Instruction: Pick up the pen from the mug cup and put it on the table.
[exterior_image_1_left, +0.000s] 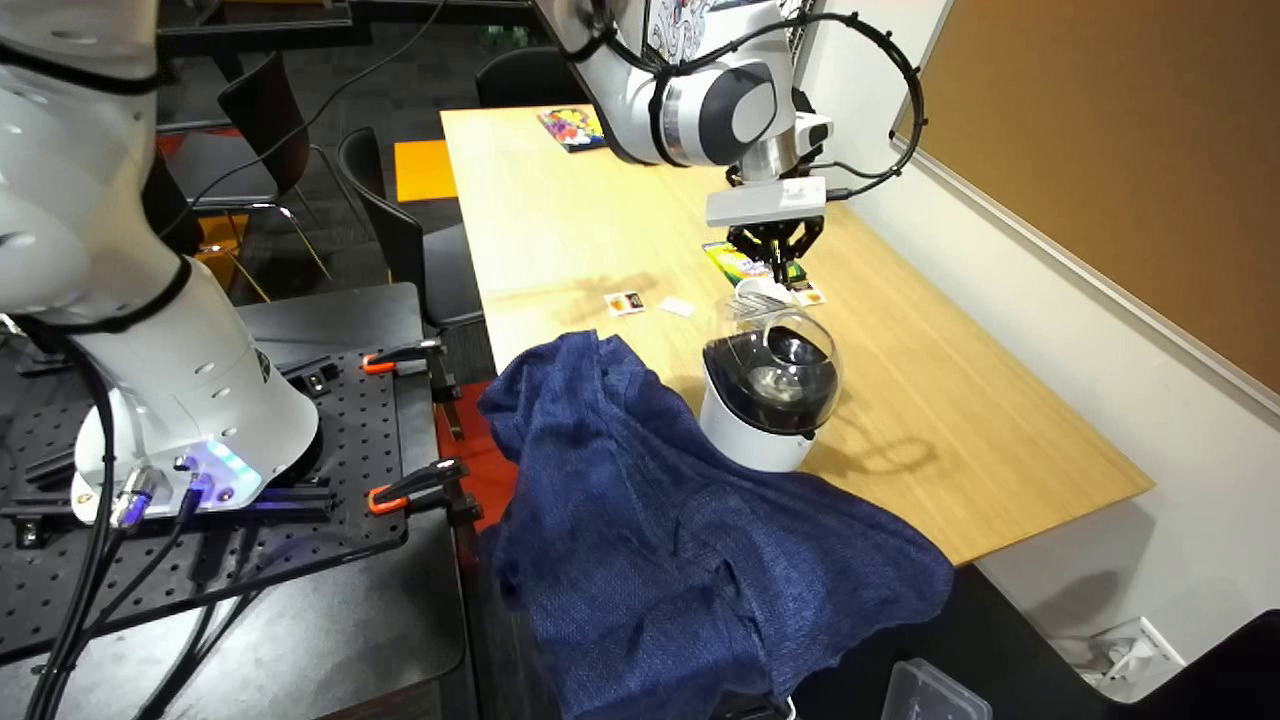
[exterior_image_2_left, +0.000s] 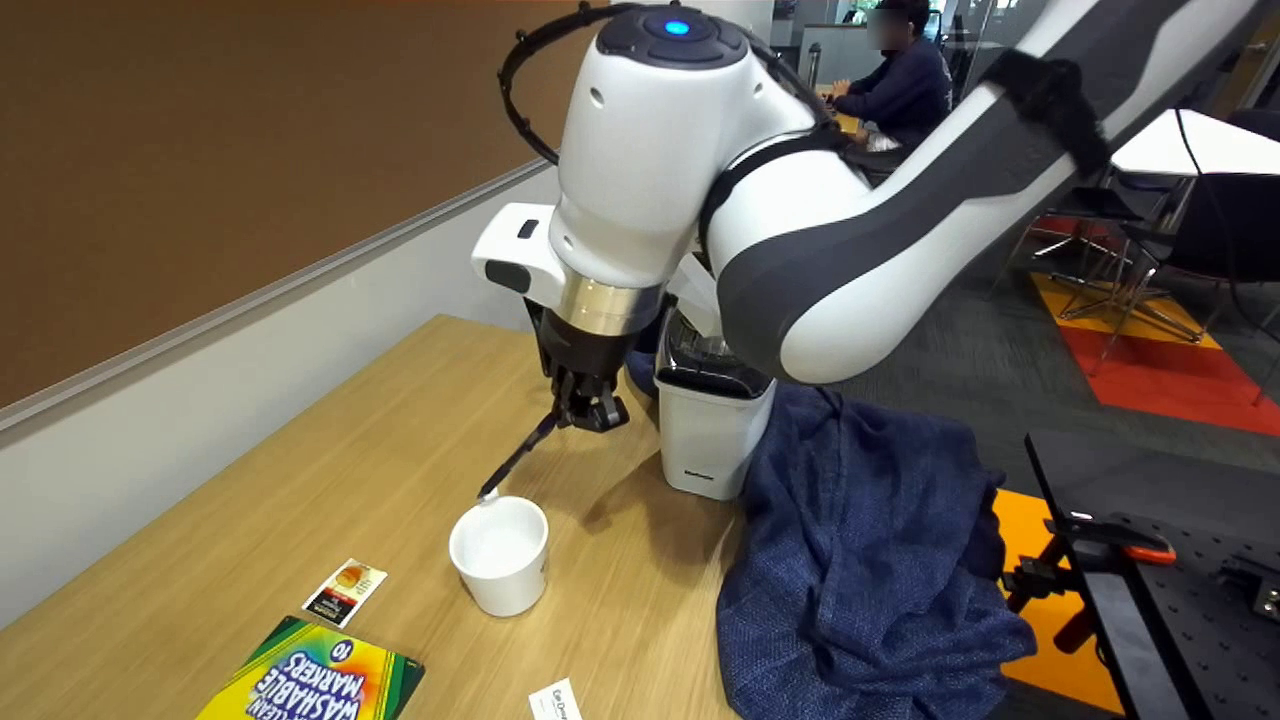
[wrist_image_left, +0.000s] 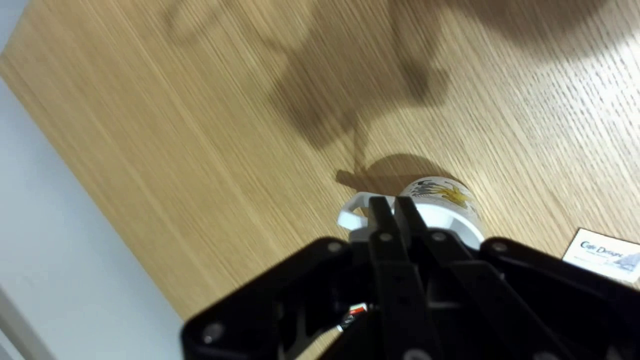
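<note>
The gripper (wrist_image_left: 395, 202) was seen closed, judged to be on the pen (exterior_image_2_left: 520, 455), slanted left of centre in an exterior view; contact of the pen's lower end with the mug (exterior_image_2_left: 510, 587) could not be told. The mug was best cleared by a straight lift before the pen could be laid flat on the counter (exterior_image_2_left: 380, 450).

The white mug (exterior_image_2_left: 503, 568) bears a yellow-and-grey print. The cloth (exterior_image_1_left: 680, 530) is dark blue, the gripper (wrist_image_left: 394, 205) black.

White arm (exterior_image_2_left: 650, 165), looped cable (exterior_image_1_left: 920, 110), black hand (wrist_image_left: 393, 204)
</note>
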